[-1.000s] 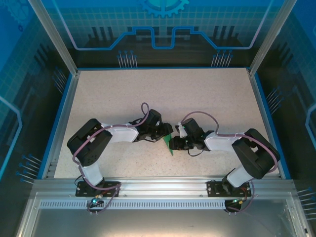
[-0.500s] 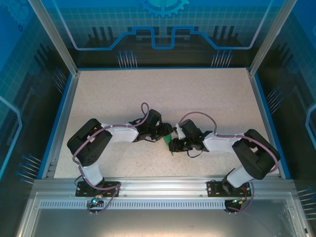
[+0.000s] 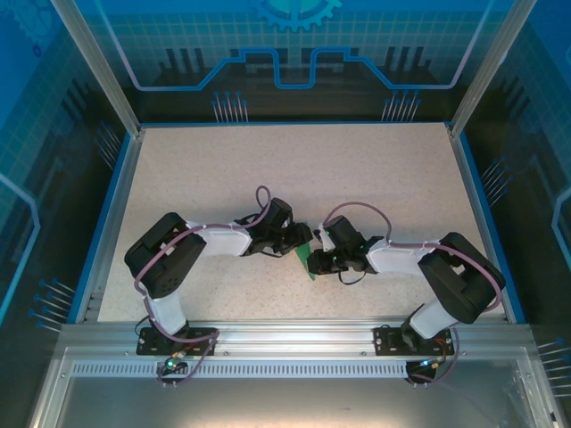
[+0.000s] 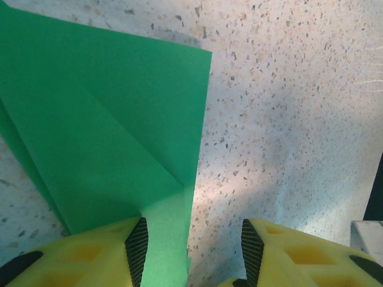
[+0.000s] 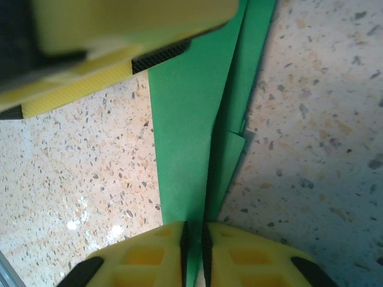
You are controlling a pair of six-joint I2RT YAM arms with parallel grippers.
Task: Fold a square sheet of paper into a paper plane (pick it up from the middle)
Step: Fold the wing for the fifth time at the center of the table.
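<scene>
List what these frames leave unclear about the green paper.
- Top view: paper mostly covered by left hand and right hand; fold shape too small.
- Left wrist: its left side is cut off by the frame edge.
- Right wrist: upper end hidden behind the left hand's blurred finger.

Most of the green paper (image 3: 306, 260) beneath both arms overhead.

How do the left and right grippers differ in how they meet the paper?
The left gripper has jaws apart; the right gripper has them closed. The paper lies flat under one left finger; a fold of it is pinched between the right fingers. Both have yellow fingers.
</scene>
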